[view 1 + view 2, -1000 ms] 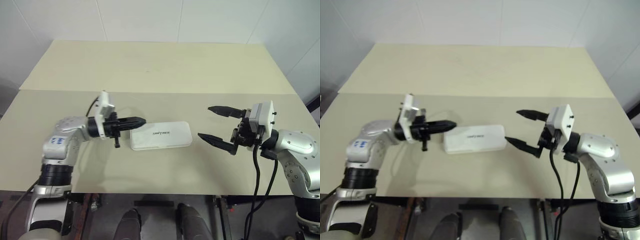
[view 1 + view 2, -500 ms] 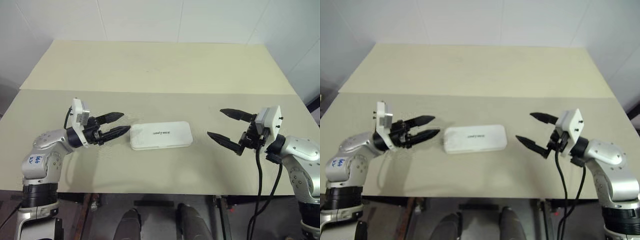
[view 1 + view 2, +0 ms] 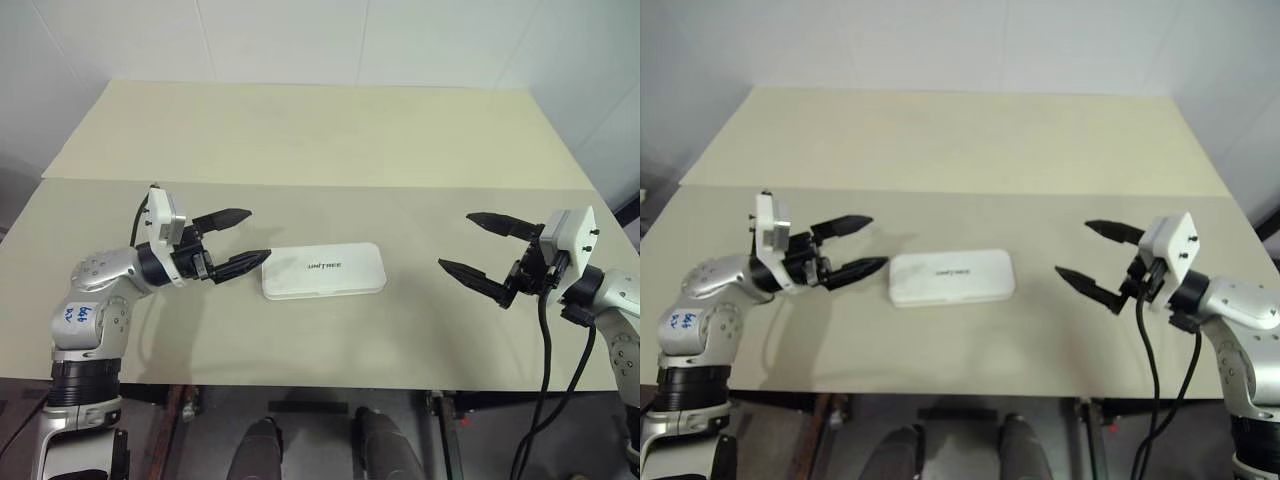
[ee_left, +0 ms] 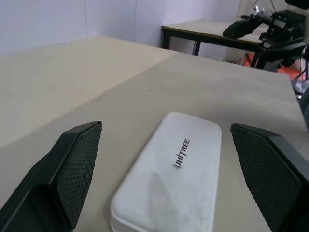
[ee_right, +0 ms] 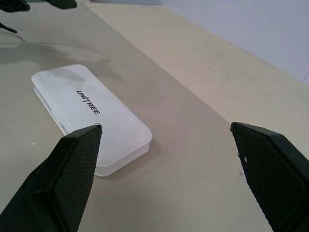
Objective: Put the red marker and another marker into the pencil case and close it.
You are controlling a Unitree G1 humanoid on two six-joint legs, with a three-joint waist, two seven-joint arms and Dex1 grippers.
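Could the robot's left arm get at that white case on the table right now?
Probably yes. The left gripper is open and level, pointing at the near end of the closed pencil case, with nothing between them on the table.

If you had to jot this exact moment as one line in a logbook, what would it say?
pencil case: shut, flat on table | left gripper: open, beside case, not touching | right gripper: open, clear of case | markers: not seen

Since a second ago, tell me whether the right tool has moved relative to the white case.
Yes. The right tool has drawn away from the white hard rectangular pencil case toward the table's right edge, widening the gap between them. Its fingers stand open.
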